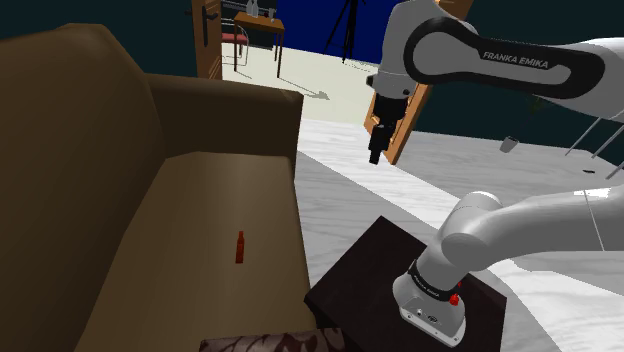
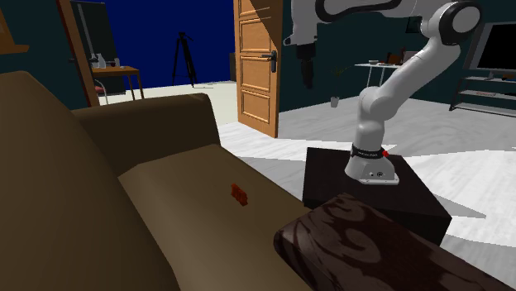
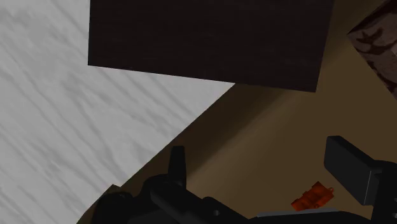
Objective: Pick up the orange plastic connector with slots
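The orange slotted connector (image 1: 240, 247) (image 2: 240, 194) is small and lies on the brown sofa seat (image 1: 180, 240) near its front edge. My black gripper (image 1: 376, 155) (image 2: 308, 78) hangs high in the air over the pale floor, off the sofa and well away from the connector. In the wrist view the gripper (image 3: 264, 168) is open, its fingers (image 3: 350, 167) wide apart with nothing between them. There the connector (image 3: 312, 196) shows far below, near one finger. The dark stand (image 3: 210, 38) (image 1: 370, 280) lies beyond it.
The sofa's tall back (image 1: 70, 130) and arm (image 1: 230, 115) wall in the seat. A dark patterned cushion (image 2: 372, 248) (image 1: 270, 343) sits at the seat's near end. An orange door (image 2: 256, 66), a tripod (image 2: 182, 50) and a small table (image 1: 255, 25) stand farther off.
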Available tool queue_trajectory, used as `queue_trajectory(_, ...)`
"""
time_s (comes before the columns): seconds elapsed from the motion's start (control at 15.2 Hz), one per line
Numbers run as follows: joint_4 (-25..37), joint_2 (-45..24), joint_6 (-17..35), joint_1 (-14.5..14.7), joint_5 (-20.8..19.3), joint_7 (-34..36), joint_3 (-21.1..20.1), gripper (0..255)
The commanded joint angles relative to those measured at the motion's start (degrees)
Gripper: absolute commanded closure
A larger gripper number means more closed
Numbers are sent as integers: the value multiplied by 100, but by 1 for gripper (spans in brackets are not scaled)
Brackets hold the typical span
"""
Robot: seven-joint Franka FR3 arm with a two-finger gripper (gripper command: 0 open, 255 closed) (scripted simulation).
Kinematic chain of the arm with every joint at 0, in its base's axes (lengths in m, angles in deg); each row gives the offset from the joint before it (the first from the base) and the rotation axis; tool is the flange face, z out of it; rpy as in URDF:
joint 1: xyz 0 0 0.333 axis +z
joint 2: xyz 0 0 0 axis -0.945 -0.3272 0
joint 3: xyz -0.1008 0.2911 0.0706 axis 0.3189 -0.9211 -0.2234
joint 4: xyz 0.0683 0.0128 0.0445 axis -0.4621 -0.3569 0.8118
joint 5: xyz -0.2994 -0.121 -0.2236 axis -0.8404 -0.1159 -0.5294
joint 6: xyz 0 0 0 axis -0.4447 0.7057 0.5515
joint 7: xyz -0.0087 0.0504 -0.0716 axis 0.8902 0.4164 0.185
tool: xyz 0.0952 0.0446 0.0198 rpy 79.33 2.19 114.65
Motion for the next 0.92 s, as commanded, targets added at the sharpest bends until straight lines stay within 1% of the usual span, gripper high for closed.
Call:
queue_trajectory(0.0,0,0,0,0,0,0,0,0)
queue_trajectory(0.4,-463,-409,892,22,572,1251,-736,0)
queue_trajectory(0.66,-586,-921,1560,19,881,2067,-1231,0)
queue_trajectory(0.86,-578,-1422,2085,-14,1040,2680,-1599,0)
